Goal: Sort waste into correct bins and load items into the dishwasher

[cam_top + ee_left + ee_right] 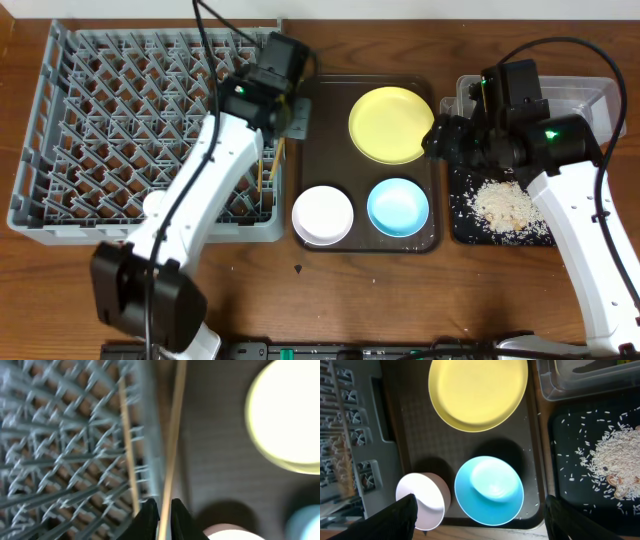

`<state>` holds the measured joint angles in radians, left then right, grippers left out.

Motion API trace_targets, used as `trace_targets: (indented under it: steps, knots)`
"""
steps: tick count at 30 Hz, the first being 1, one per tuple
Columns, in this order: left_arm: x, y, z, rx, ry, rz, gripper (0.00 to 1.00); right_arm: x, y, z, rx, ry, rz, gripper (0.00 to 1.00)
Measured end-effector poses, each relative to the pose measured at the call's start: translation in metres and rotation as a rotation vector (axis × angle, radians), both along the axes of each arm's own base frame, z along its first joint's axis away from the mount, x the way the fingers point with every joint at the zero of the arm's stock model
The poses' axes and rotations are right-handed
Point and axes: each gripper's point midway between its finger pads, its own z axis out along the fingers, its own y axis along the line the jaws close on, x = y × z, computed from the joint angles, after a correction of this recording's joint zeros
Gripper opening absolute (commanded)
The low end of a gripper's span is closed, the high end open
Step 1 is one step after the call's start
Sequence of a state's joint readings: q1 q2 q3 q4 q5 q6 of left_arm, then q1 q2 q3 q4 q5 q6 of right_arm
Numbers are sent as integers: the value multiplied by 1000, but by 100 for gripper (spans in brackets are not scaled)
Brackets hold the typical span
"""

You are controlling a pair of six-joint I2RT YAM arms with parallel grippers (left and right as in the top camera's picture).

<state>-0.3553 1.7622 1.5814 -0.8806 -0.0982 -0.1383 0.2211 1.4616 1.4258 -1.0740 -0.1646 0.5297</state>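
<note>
My left gripper [163, 516] is shut on one wooden chopstick [173, 435] over the right edge of the grey dish rack [120, 120]. A second chopstick [127, 445] lies in the rack beside it. My right gripper [480, 520] is open and empty, beside the yellow plate. The blue bowl [489, 490] and white bowl [422, 500] lie in front of the plate [392, 125]. Rice scraps [503, 203] lie in the black tray [462, 225]. The clear tub [590, 95] is behind it. The napkin and wrapper are out of view.
The plate and both bowls rest on a dark brown serving tray [432, 240] between the rack and the black tray. My left arm [200, 190] crosses the rack's right side. Loose rice grains lie scattered over the black tray [560, 460].
</note>
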Motion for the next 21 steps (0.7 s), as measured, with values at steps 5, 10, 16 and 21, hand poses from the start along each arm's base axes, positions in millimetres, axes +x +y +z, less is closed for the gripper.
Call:
trace_targets:
  steps: [5, 10, 16, 21]
  knots:
    - [1, 33, -43, 21, 114, 82, 12, 0, 0, 0, 0, 0, 0, 79]
    - [0, 36, -50, -25, 141, 98, 14, 0, 0, 0, 0, 0, 0, 79]
    - [-7, 8, -49, -91, 160, 32, 26, 0, 0, 0, 0, 0, 0, 79]
    - [-16, -33, -45, -95, 144, -111, 38, 0, 0, 0, 0, 0, 0, 79]
